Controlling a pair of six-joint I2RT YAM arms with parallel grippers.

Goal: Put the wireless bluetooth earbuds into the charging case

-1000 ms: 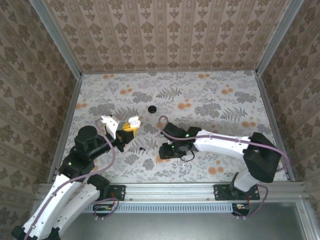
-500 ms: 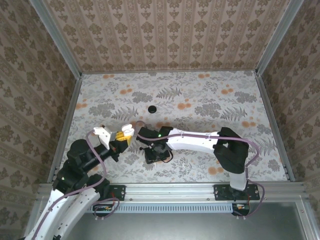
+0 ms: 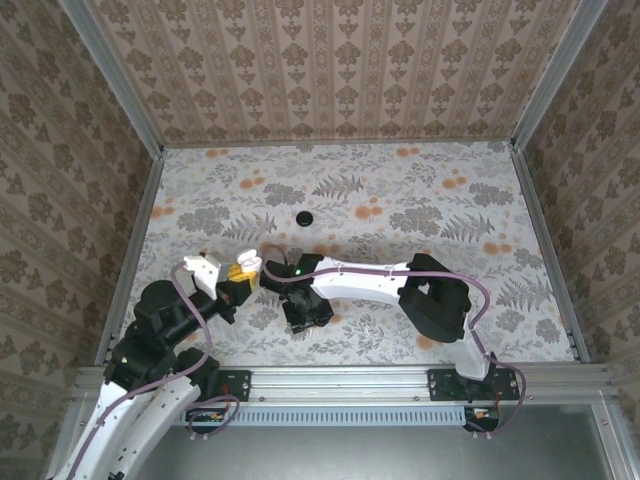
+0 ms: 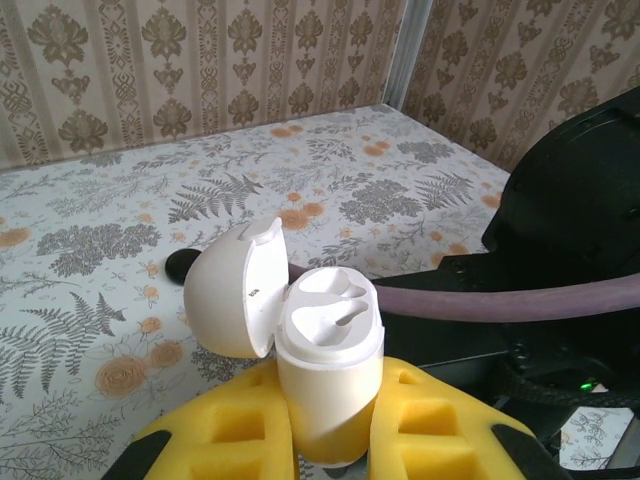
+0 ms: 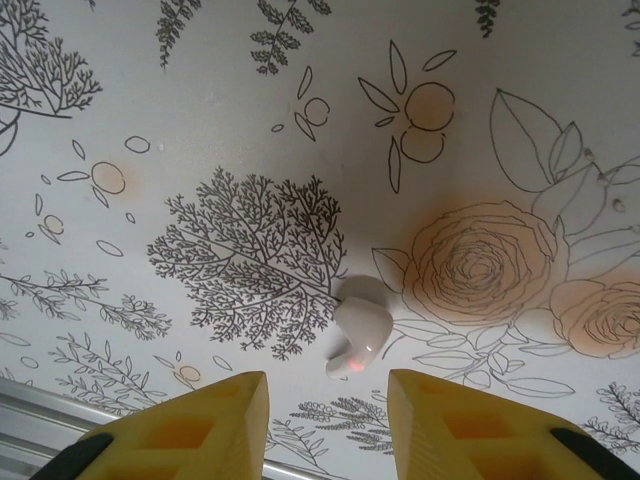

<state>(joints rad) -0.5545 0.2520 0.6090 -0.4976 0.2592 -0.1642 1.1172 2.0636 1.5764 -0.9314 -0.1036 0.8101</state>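
Right tool (image 5: pixel 325 425): low over the bench (image 5: pixel 250 120), close to the near edge. Its two yellow fingers (image 5: pixel 190 425) stand apart, and nothing is between them.
Earbud (image 5: pixel 360 335): small and white with a tiny red light. It lies flat on the bench just past the gap between the right tool's fingers and does not touch them.
Way to the earbud: straight ahead of the right tool and a bit lower. It sits in line with the gap, a little off the middle.
Earbud's long side: it points away from the right tool with a small slant. I think the fingers would close on its thin sides.
Nearer arm: the right one. It is right over the earbud, and the left arm has its tool full.
Left tool (image 4: pixel 330 430): a bit farther back and to the left of the right tool. It is closed tight around the charging case.
Charging case (image 4: pixel 330 370): white and standing up, held off the bench. Its lid (image 4: pixel 235 290) is tipped open to one side, and both holes look empty.
Black disc (image 3: pixel 304 217): flat on the bench, farther back, well apart from both tools.
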